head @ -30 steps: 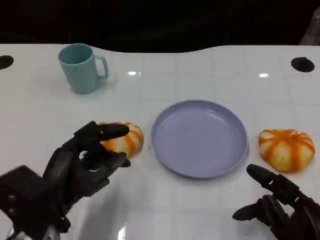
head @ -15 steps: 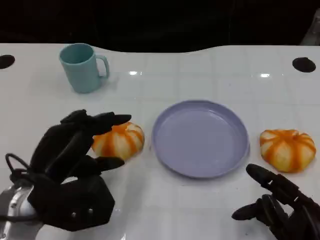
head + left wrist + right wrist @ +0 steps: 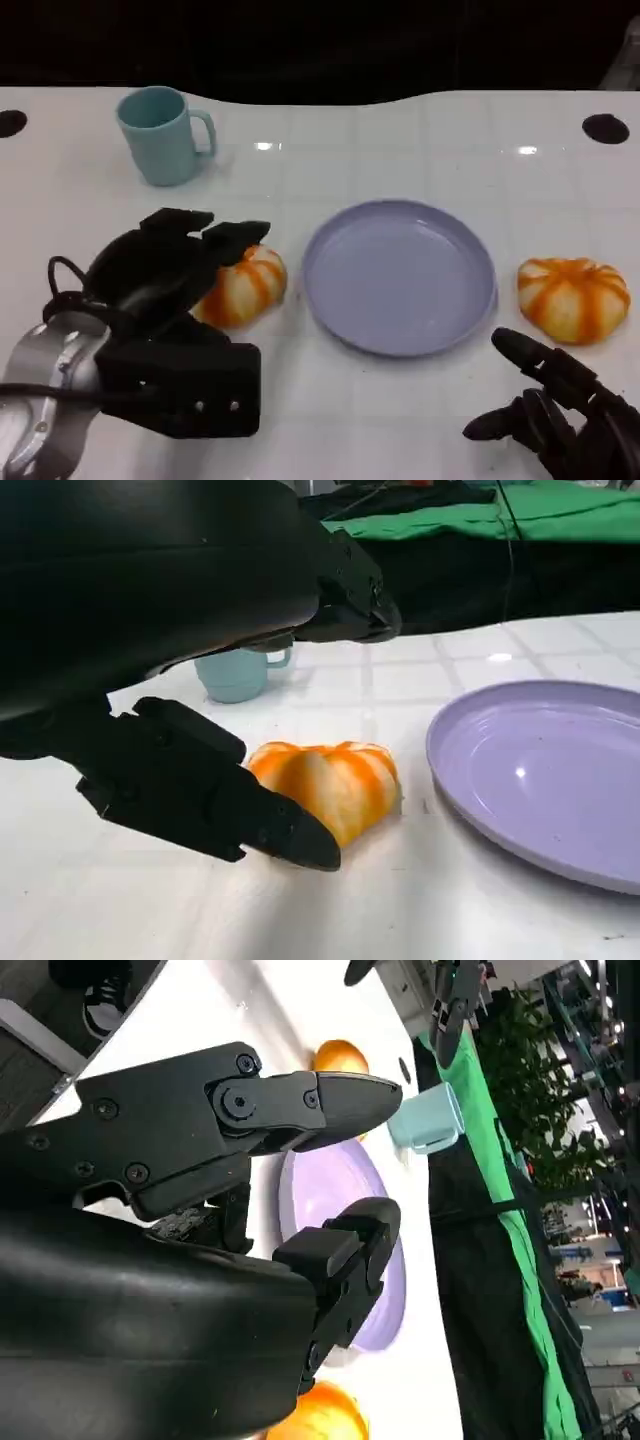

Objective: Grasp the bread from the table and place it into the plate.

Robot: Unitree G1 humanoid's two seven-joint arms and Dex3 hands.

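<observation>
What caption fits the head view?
Left hand reaching over a bread beside the plate.

Open table (image 3: 400, 140) lay between the left bread (image 3: 245, 285) and the plate (image 3: 400, 275), a narrow gap only. Left hand (image 3: 175, 265) hung over that bread, crowding its near-left side. Cup (image 3: 160, 135) stood far left, well apart. Second bread (image 3: 573, 298) flanked the plate's right rim; right hand (image 3: 560, 410) sat near-right, off the plate.

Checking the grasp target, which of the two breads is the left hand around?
The bread left of the plate, near the cup: bread. Left hand.
</observation>
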